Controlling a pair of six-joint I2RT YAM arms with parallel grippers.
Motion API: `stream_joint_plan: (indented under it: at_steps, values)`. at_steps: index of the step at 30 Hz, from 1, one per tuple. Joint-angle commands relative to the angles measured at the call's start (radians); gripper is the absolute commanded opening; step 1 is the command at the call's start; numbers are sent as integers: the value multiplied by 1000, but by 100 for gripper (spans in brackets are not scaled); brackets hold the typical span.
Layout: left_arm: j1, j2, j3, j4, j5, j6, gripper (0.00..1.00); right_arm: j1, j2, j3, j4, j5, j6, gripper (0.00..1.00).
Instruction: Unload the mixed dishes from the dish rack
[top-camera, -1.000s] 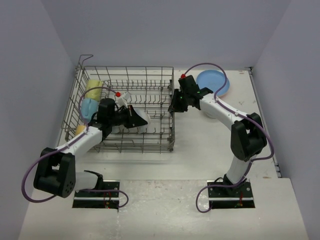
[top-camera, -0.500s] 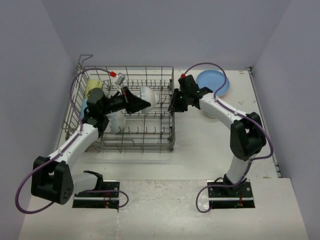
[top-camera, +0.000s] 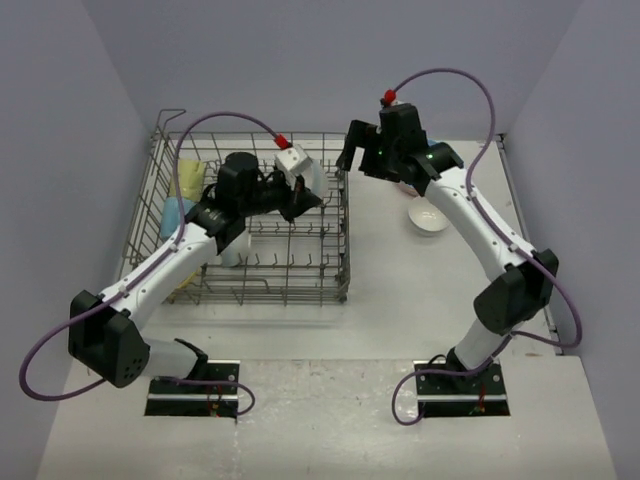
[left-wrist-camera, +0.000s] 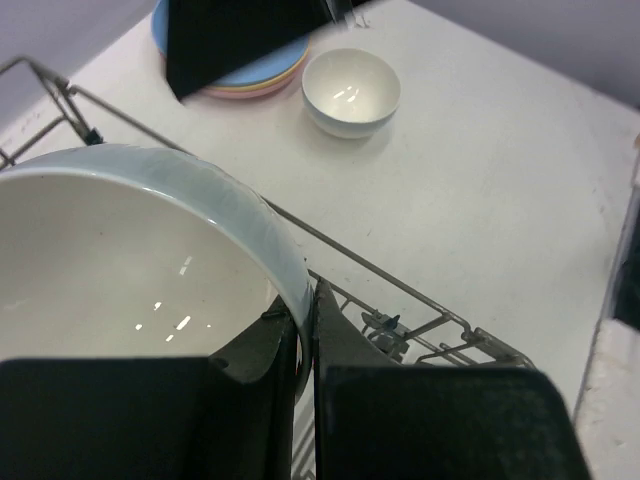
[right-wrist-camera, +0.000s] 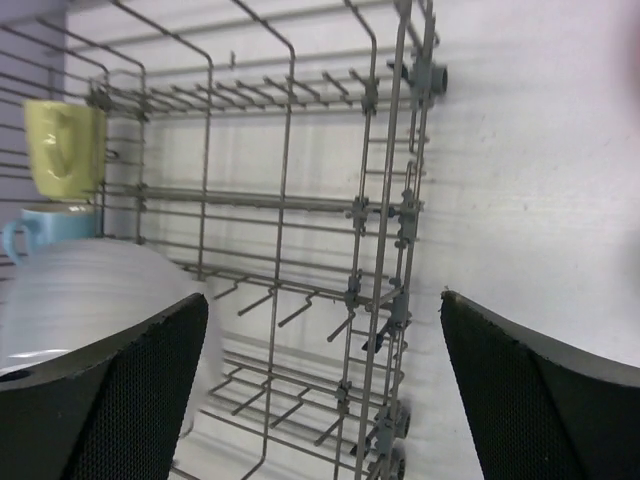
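The grey wire dish rack (top-camera: 318, 283) fills the table's left half. My left gripper (top-camera: 300, 197) is shut on the rim of a white bowl (top-camera: 308, 176), held tilted above the rack's far right part. In the left wrist view the jaws (left-wrist-camera: 308, 312) pinch that bowl's (left-wrist-camera: 130, 260) wall. My right gripper (top-camera: 362, 160) hangs open and empty over the rack's far right corner, its fingers (right-wrist-camera: 110, 400) standing wide apart. A yellow-green mug (top-camera: 188, 178) and a light blue mug (top-camera: 178, 214) stand at the rack's left side. The mugs also show in the right wrist view.
A second white bowl (top-camera: 427, 217) sits on the table right of the rack. Behind it lies a stack of plates (left-wrist-camera: 262, 76), blue on top, partly hidden by my right arm. Another white dish (top-camera: 231, 253) stays low in the rack under my left arm.
My left gripper has lifted the white bowl out of the rack, up and to the right. My right gripper has opened wide and risen toward the rack's far right corner.
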Motion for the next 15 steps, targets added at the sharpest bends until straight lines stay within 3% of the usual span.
stream_joint_plan:
  at_steps: [1,7,11,15]
  values:
    - [-106,5,95,-122,-164,419,0,-7,-126,99,-80,75,-84,99]
    - [-212,47,167,-288,-164,733,0,-11,-134,230,-217,-45,-242,99]
    - [-245,112,253,-360,-156,804,0,-10,-55,321,-370,-118,-343,99]
    - [-283,175,325,-444,-167,884,0,-5,-20,334,-413,-150,-392,99]
